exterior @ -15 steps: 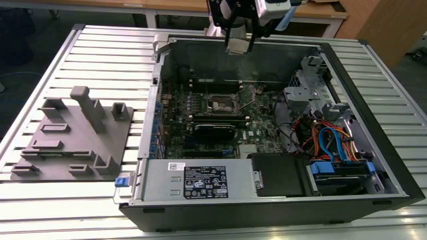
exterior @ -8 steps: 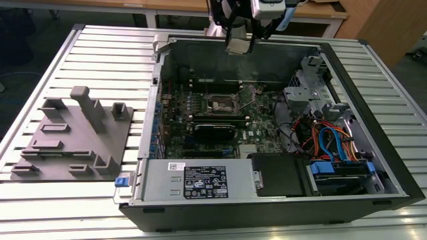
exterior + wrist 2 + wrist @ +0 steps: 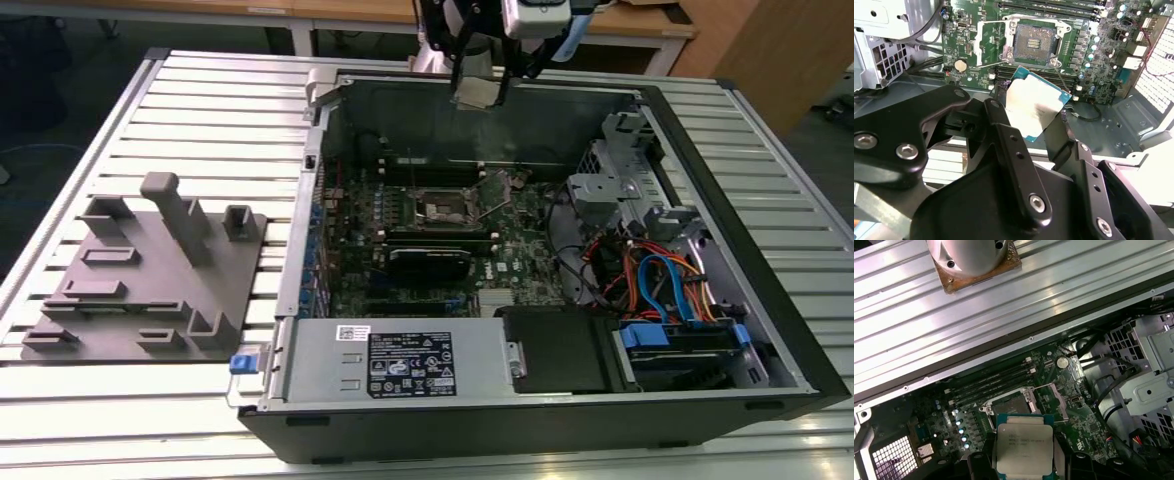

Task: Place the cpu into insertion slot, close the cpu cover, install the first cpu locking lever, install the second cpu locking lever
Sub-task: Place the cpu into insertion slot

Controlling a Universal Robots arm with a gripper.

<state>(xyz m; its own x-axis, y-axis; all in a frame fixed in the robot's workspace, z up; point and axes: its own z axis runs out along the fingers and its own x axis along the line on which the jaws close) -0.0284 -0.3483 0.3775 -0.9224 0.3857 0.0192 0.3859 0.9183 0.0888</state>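
Note:
The cpu (image 3: 1035, 106), a flat square chip with a dull silver top and a green edge, hangs in the air above the open computer case. My gripper (image 3: 1029, 116) is shut on it, with a black finger on either side. In the exterior view the gripper (image 3: 478, 86) and the cpu (image 3: 478, 97) are high over the case's back wall. The insertion slot (image 3: 1036, 42) lies bare on the green board, well below the chip and apart from it. The cpu cover (image 3: 990, 42) stands swung open beside the slot. In the first wrist view the cpu (image 3: 1024, 447) is in front of the insertion slot (image 3: 1010, 405).
The case (image 3: 747, 300) lies open on a slatted metal table (image 3: 200, 120). A grey fixture block (image 3: 140, 270) stands at the exterior view's left. Inside are a power supply (image 3: 387, 360), a drive cage (image 3: 614, 190) and coloured cables (image 3: 654, 280). Memory slots (image 3: 1049, 75) run beside the socket.

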